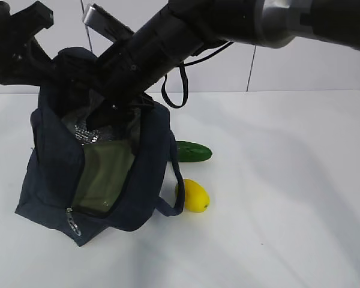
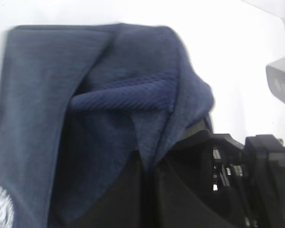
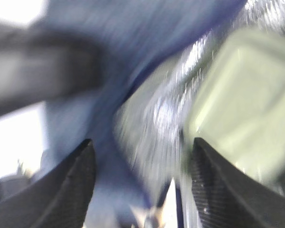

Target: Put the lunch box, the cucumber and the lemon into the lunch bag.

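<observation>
The dark navy lunch bag [image 1: 48, 174] stands open on the white table. The lunch box [image 1: 105, 174], with its pale green lid, lies inside it against the silver lining and also shows in the right wrist view [image 3: 242, 104]. My left gripper [image 1: 59, 65] is shut on the bag's upper fabric [image 2: 133, 95], pinched between its jaws [image 2: 149, 166]. My right gripper [image 1: 105, 123] is holding the bag's fabric at the bag's mouth, just above the box; its fingers [image 3: 73, 190] stand wide apart. The cucumber [image 1: 193, 151] and the lemon [image 1: 193, 195] lie on the table right of the bag.
A silver zipper pull [image 1: 73, 223] hangs at the bag's front lower corner. One bag handle [image 1: 174, 186] loops down beside the lemon. The white table [image 1: 288, 198] stretches to the right, with a tiled wall behind it. The right wrist view is blurred.
</observation>
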Tool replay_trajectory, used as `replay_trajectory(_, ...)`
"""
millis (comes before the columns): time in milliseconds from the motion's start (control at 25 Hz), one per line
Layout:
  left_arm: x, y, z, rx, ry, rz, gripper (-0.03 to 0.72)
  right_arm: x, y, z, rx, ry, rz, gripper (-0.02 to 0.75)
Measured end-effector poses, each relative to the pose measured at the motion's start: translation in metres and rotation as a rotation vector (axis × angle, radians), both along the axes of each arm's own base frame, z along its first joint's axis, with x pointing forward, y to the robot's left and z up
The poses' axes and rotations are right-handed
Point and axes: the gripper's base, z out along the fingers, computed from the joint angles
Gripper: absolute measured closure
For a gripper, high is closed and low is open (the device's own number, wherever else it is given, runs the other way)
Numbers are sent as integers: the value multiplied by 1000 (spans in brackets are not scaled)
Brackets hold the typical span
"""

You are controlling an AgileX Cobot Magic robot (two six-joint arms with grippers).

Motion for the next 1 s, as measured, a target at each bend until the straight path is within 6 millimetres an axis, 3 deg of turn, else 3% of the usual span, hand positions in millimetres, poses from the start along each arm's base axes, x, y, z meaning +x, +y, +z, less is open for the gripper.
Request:
replay_trajectory(240,0,2,-2,49,-5,-15,694,-2,-7,9,-6,40,68,255)
replay_trajectory(480,2,14,-4,106,-11,-1,694,2,-22,34,-20,17,140,265)
replay_trajectory(720,2,19,-6,167,-16,-10,694,13,-46,50,-235,-177,118,277)
replay_trajectory(1000,3,30,-10,281,-28,-26,694,21,-68,48,-504,-309,105,279)
